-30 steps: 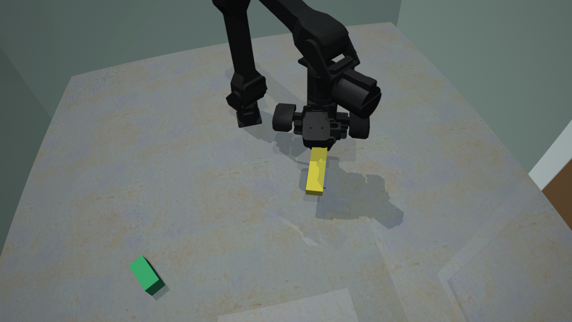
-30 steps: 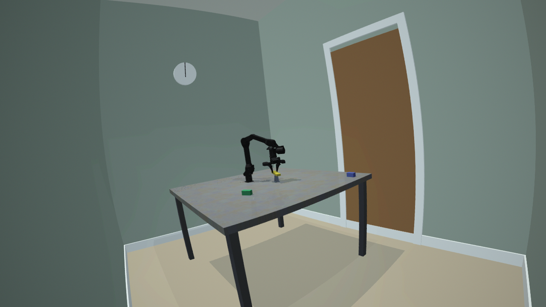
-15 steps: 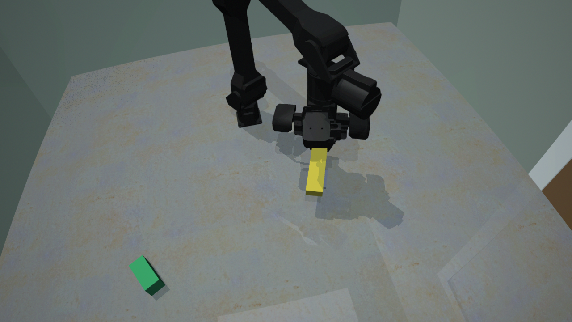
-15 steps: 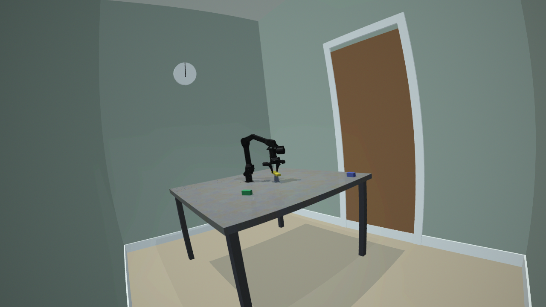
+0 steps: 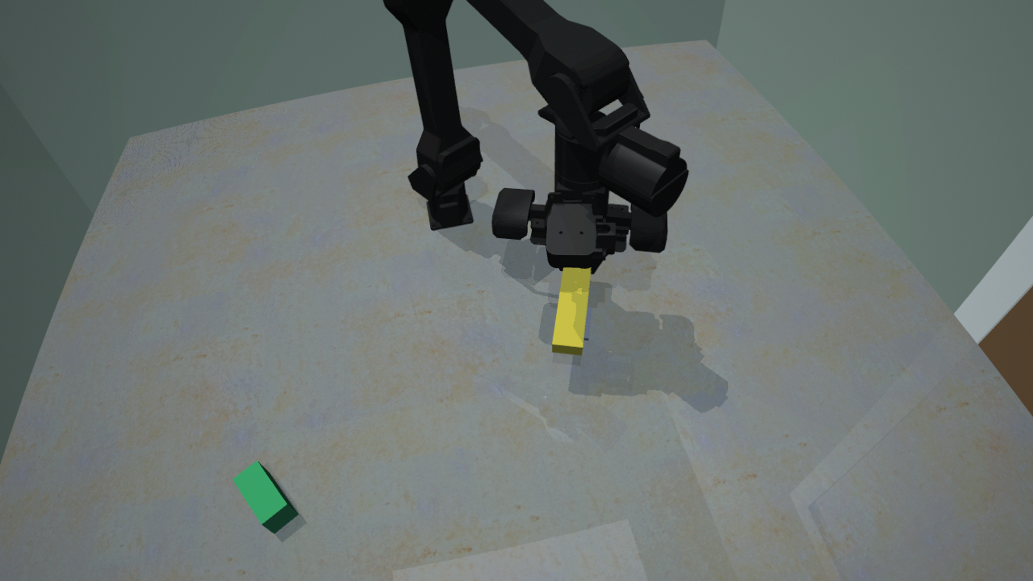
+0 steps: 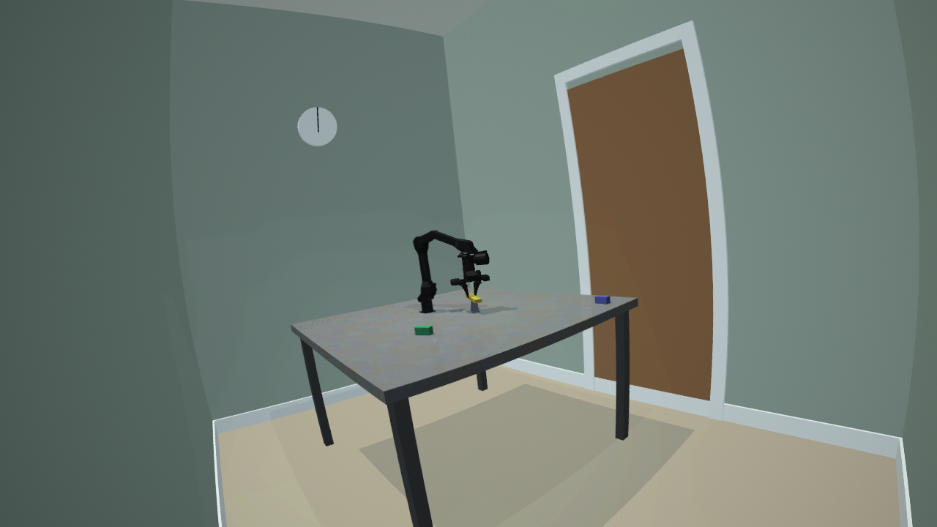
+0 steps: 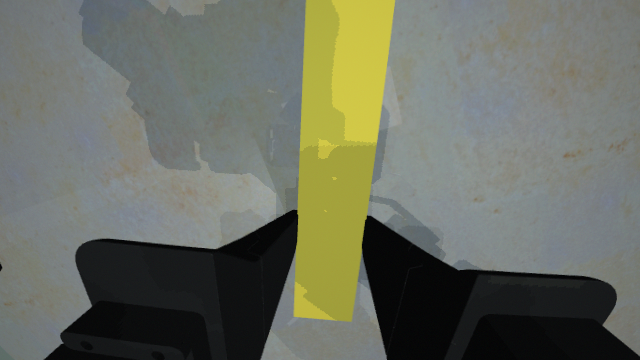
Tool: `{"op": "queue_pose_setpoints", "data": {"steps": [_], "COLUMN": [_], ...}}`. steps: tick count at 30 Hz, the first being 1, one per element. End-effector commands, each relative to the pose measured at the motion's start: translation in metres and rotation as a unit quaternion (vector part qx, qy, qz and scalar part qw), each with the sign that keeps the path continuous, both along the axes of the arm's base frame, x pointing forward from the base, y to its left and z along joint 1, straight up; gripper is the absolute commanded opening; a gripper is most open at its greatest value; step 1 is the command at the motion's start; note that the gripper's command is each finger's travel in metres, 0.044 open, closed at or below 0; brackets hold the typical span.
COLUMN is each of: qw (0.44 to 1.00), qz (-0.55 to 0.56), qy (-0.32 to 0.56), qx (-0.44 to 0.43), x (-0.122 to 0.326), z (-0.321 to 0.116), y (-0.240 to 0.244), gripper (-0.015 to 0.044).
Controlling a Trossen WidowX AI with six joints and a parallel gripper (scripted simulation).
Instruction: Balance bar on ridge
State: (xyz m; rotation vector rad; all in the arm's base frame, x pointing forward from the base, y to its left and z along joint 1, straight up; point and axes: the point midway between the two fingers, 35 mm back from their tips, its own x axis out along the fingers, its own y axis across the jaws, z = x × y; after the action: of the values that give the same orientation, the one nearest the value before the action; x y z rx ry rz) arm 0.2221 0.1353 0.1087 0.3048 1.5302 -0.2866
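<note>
The yellow bar [image 5: 571, 311] [image 6: 475, 299] [image 7: 347, 75] is above the table top [image 5: 346, 303] [image 6: 367, 340]. My gripper [image 6: 471, 295] [image 7: 330, 220] points down and is shut on the bar near one end, with a finger on each long side. The rest of the bar reaches out past the fingers, and it looks about level. The grey-blue ridge [image 6: 474, 307] stands on the table directly under the bar in the exterior view. The bar hides almost all of it in the top view and wrist views. Whether bar and ridge touch is too small to tell.
A green block [image 5: 261, 494] [image 6: 423, 330] lies on the table, far from the ridge. A blue block [image 6: 602, 299] lies near the table's right corner in the exterior view. The arm's base [image 5: 449, 213] [image 6: 426, 306] stands left of the gripper.
</note>
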Motion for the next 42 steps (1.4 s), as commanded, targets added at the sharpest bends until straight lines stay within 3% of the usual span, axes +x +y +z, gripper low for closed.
{"op": "queue_pose_setpoints", "data": {"steps": [1, 42], "qw": [1.000, 1.000], "qz": [-0.001, -0.001], "qy": [0.002, 0.002], "qx": [0.002, 0.002], "x": [-0.0001, 0.0000], "z": [-0.0010, -0.0045], "y": [0.0007, 0.0006], "gripper": [0.0000, 0.0000]}}
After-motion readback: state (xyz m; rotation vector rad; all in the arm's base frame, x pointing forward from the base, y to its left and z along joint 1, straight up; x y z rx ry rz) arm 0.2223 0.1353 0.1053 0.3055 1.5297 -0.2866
